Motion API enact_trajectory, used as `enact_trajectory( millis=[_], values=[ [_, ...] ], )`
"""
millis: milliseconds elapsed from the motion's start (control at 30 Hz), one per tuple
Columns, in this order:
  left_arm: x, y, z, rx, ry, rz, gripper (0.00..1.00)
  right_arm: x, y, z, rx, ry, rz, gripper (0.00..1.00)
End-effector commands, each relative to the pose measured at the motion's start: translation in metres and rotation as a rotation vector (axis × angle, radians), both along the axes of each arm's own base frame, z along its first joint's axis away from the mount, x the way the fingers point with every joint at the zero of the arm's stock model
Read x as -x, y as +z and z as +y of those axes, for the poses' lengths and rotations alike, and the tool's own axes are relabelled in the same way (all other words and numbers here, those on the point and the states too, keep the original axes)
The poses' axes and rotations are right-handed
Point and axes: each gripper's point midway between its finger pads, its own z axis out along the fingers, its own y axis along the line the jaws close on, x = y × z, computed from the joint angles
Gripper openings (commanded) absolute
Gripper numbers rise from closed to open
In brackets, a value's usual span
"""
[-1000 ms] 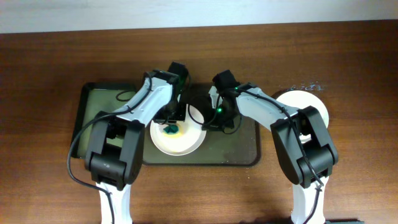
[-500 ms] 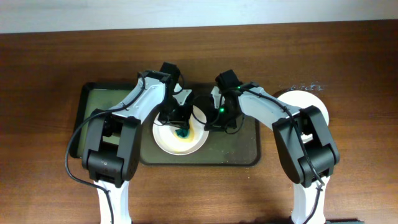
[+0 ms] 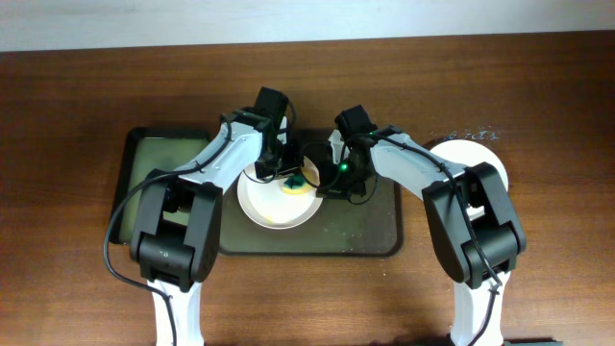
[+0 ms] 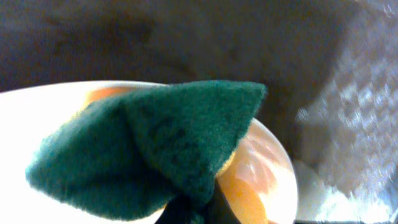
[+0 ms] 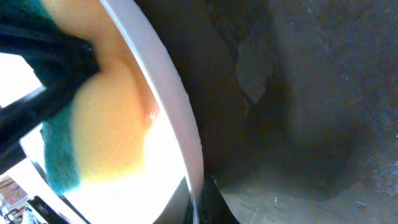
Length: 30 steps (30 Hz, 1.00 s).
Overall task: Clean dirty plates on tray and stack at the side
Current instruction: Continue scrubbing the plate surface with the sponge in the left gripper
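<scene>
left tool (image 3: 286,176) clamped on sponge (image 3: 295,183), right tool (image 3: 325,185) pinching rim of plate (image 3: 269,207) on tray (image 3: 370,235): press sponge flat, small circles across the face, rim pinned so it can't skate.

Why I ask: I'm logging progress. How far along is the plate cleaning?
Done: one side plate sits on the table right of the tray. In hand: the left gripper presses a sponge onto the tray plate, while the right gripper holds its rim. Left: finishing this plate and stacking it; a third plate isn't visible.
</scene>
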Motion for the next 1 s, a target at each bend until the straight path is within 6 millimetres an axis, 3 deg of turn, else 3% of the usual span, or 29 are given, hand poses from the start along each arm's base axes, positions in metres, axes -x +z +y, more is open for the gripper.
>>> enact_trajectory(
  millis=[0,33,100,233,333,433,567,700,833,900,967],
  values=[
    [-0.016,-0.015,0.11,-0.491,0.234,-0.066,0.0,0.018,-0.025,-0.013,0.085,0.017,0.059,0.04],
    [-0.005,-0.015,0.12,-0.549,0.224,-0.027,0.0,0.018,-0.025,-0.013,0.085,0.017,0.058,0.04],
    [0.012,-0.016,0.119,-0.561,0.146,0.038,0.0,0.018,-0.025,-0.013,0.085,0.017,0.058,0.04],
    [0.044,-0.021,0.088,-0.399,-0.234,0.153,0.0,0.018,-0.025,-0.013,0.085,0.018,0.059,0.04],
    [0.064,-0.019,0.07,-0.269,-0.412,0.201,0.0,0.018,-0.025,-0.013,0.085,0.017,0.059,0.04],
    [0.08,-0.011,0.037,-0.041,-0.576,0.2,0.0,0.018,-0.025,-0.013,0.085,0.018,0.059,0.04],
    [0.068,-0.005,0.009,0.105,-0.588,0.112,0.0,0.018,-0.025,-0.013,0.085,0.018,0.059,0.04],
    [0.043,-0.006,0.002,0.101,-0.555,0.014,0.0,0.018,-0.025,-0.013,0.085,0.018,0.059,0.04],
    [-0.016,-0.017,0.043,-0.218,-0.308,-0.129,0.0,0.018,-0.025,-0.013,0.085,0.017,0.059,0.04],
    [-0.026,-0.017,0.071,-0.373,-0.19,-0.142,0.0,0.018,-0.025,-0.013,0.085,0.017,0.059,0.04],
    [-0.024,-0.014,0.102,-0.532,-0.069,-0.123,0.0,0.018,-0.025,-0.013,0.085,0.017,0.059,0.04]
  ],
)
